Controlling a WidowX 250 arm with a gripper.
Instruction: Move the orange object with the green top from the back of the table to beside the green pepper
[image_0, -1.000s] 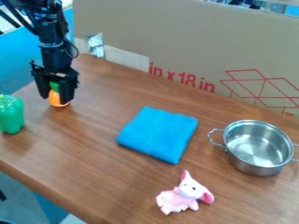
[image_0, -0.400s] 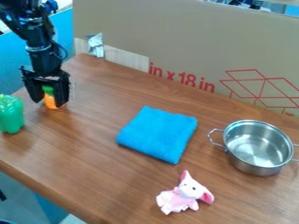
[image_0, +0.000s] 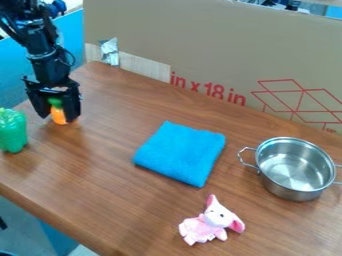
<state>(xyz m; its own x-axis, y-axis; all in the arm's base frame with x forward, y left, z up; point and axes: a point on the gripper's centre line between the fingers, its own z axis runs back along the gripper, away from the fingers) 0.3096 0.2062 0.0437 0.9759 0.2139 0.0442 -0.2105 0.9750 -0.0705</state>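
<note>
**Pincer (image_0: 59, 118) opened around an orange thing with a green top (image_0: 58, 115) near the left edge of the table (image_0: 93, 185)**

The black arm (image_0: 47, 62) comes in from the upper left, and the pincer hangs down over the far left part of the wooden table. Its two fingers stand apart by about the width of the orange thing with a green top, one on each side of it, and are letting go of it. The green part is uppermost and the orange part points down; whether its lower end touches the table cannot be told.

Just to the left of the pincer and a little nearer the front edge, a green bell pepper (image_0: 13, 131) stands upright. A folded blue cloth (image_0: 180, 152) lies flat around the middle of the table, well apart from the pincer. Over toward the right edge is a shiny metal pot (image_0: 295, 172) with looped side handles, upright and with its top open. A pink and white plush toy (image_0: 208, 222) with large ears lies nearer the front edge, between the cloth and the pot from left to right. A cardboard panel (image_0: 200, 40) with red print rises along the far edge.
</note>
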